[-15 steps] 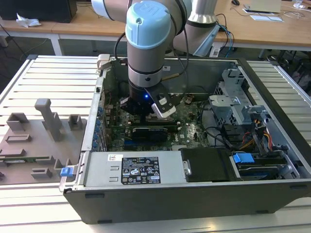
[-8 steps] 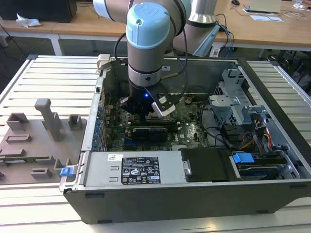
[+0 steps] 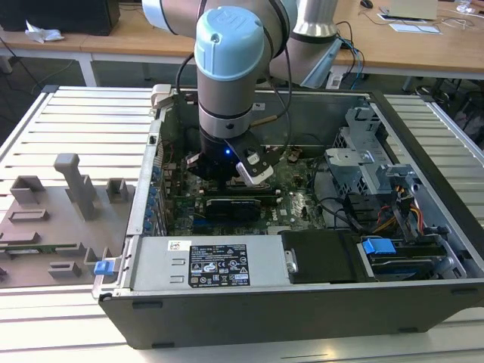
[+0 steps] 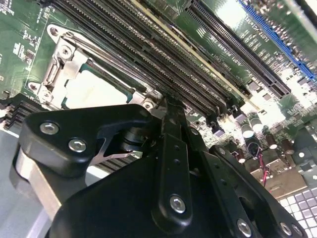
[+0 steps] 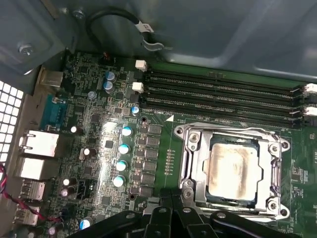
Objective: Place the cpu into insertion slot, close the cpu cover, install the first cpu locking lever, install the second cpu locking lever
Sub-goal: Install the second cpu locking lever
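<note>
The arm reaches down into the open case, over the motherboard toward the exterior view's left; the gripper has its fingers pressed together, pinching nothing, just beside the slot; the cpu lies flat in the slot — the cover is down around it, framing the silvery top; memory slots run alongside.
</note>
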Robot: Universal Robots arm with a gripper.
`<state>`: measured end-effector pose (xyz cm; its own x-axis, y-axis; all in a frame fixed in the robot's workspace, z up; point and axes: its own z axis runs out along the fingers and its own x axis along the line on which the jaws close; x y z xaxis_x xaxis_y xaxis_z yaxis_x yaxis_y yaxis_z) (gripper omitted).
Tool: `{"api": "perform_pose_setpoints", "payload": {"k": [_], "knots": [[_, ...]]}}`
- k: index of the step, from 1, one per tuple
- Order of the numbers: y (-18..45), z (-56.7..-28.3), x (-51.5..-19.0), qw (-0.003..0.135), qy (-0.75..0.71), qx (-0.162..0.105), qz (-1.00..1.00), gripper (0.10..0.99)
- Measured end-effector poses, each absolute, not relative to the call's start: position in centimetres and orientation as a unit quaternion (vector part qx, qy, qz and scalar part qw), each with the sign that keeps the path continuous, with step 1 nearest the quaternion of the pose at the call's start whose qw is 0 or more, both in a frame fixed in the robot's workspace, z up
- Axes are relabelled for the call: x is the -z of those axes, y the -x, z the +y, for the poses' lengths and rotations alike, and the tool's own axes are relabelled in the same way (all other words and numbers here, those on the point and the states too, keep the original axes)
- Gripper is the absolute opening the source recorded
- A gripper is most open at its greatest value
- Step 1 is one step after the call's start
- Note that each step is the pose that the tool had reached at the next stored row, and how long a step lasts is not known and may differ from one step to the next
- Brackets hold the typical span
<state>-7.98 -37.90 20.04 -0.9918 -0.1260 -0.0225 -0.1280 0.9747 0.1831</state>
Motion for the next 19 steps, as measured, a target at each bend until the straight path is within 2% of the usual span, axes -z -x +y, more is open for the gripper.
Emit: {"api": "perform_pose_setpoints", "payload": {"k": [3,7,19], "knots": [[8.0,-37.9,-21.4,0.007,0.064,-0.092,0.994,0.106],[7.6,-37.8,-21.5,0.006,0.064,-0.092,0.994,0.106],[2.4,-36.9,-21.4,-0.013,0.062,-0.093,0.994,0.106]]}}
